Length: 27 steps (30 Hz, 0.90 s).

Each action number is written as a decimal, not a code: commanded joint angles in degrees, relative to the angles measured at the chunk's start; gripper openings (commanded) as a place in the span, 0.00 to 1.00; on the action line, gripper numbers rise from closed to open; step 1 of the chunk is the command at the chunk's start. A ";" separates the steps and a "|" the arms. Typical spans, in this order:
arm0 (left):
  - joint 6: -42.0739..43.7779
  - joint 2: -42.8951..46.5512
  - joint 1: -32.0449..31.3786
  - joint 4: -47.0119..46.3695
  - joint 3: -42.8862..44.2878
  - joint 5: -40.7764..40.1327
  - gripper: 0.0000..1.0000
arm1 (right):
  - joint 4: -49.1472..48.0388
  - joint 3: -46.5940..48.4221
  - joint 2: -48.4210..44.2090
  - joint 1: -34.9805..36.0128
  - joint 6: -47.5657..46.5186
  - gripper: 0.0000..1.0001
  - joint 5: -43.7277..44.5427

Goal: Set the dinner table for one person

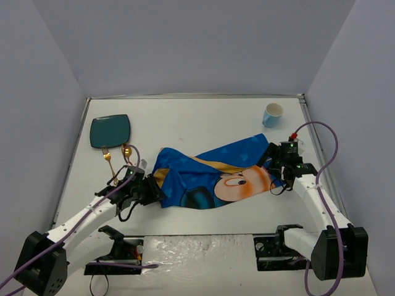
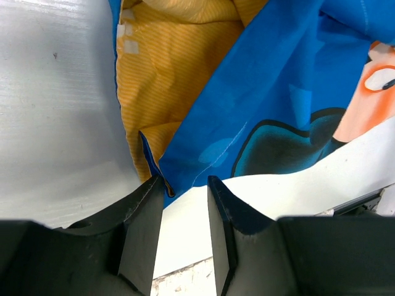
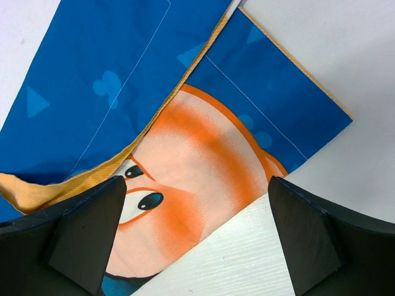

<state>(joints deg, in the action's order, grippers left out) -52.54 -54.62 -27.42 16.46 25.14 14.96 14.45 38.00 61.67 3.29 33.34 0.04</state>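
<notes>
We saw the dinner table, plain white and flat, filling the space between grey walls; open tabletop ran along its far edge; the placemat lay crumpled mid-table, yellow underside showing at its left end; left gripper stood narrow at that corner, nothing clamped; right gripper gaped wide over the right end; plate, fork, spoon far-left; cup far-right.
</notes>
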 commanded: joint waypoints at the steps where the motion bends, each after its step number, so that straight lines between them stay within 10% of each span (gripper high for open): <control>1: 1.13 -2.44 -0.35 -1.67 2.73 -0.72 0.30 | -0.48 0.24 0.60 -0.39 -0.21 0.96 3.32; 17: 1.35 -2.60 -0.27 -2.48 2.90 -2.35 0.00 | -0.57 0.23 3.63 -2.93 -0.90 0.95 7.26; 27: 3.66 -2.25 -0.18 2.42 7.73 -5.47 0.00 | 0.47 -1.00 8.24 -12.04 2.83 0.95 8.33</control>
<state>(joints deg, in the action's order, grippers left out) -50.87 -57.84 -27.42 17.71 27.39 12.25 14.41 37.74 67.99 -6.44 33.81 5.55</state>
